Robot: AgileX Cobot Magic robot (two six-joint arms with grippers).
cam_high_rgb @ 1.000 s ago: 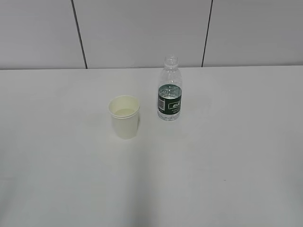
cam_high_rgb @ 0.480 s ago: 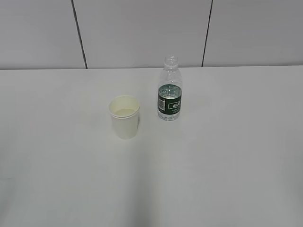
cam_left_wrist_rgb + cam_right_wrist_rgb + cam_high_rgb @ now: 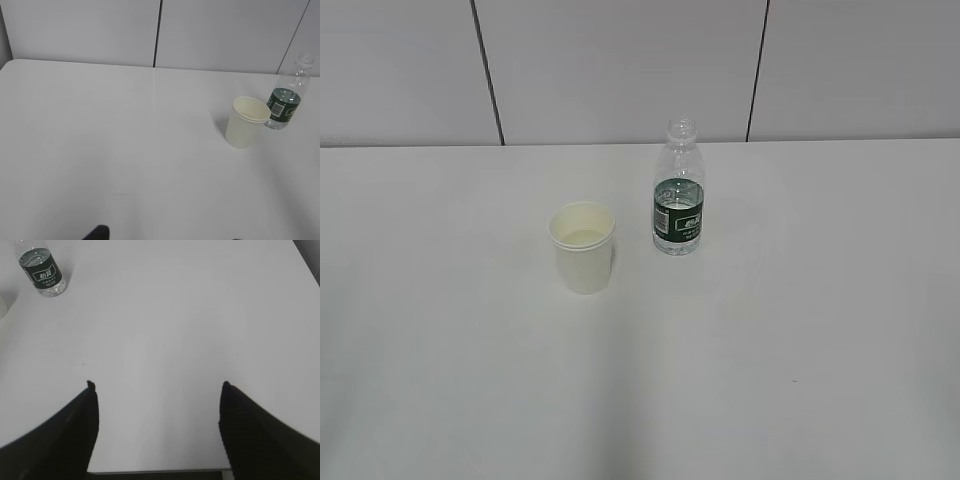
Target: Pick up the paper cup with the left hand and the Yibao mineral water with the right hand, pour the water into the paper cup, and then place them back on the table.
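exterior view: the paper cup stands upright a little left of the frame's centre on the white table; the yibao mineral water stands upright just to its right and slightly higher in the frame, near the cup but apart from it. the neck is capless. neither arm shows in this view.
cup contents: the inside looks pale cream; i cannot tell whether it holds any water.
left wrist view: cup and bottle sit at the right of the frame, the bottle behind the cup's right edge. only small dark tips of the left hand show at the bottom edge; they stand well apart with bare table between, so this end effector is open at a moderate width and holds nothing.
right wrist view: the bottle is in the upper left corner, and a sliver of the cup just shows at the left edge. the right hand fills the bottom, its two black fingers spread wide, empty, well apart from the bottle.
step in hand: the job looks finished, by my judgement; nothing is grasped any more and both things rest on the table.
next move: likely none; each end effector can stay where it is, clear of the cup and the bottle.
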